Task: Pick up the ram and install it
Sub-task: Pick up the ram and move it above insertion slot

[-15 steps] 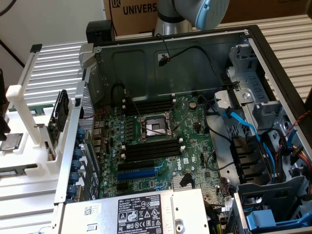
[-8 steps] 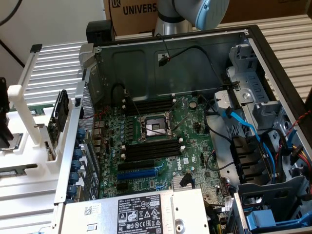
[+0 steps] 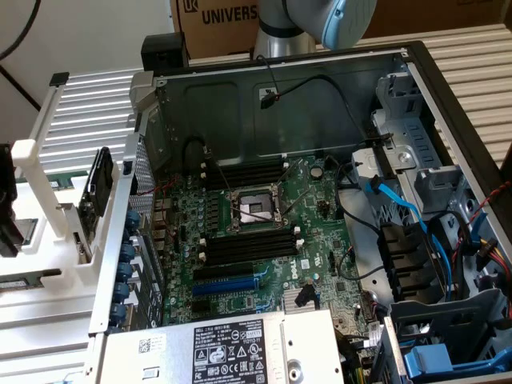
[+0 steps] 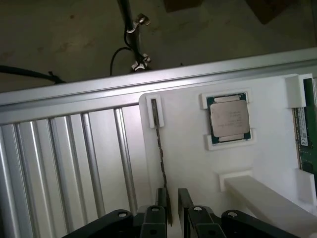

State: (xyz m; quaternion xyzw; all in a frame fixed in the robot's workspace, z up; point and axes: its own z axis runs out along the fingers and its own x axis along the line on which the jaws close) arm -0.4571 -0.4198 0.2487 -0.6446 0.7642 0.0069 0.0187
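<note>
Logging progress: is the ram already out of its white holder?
No: the ram stands on edge in the white holder, its near end between the fingers of the open gripper.

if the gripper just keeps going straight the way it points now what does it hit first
Most likely the ram, standing on edge in the white holder: its thin edge lines up with the gap of the open gripper. How near it is I cannot tell.
</note>
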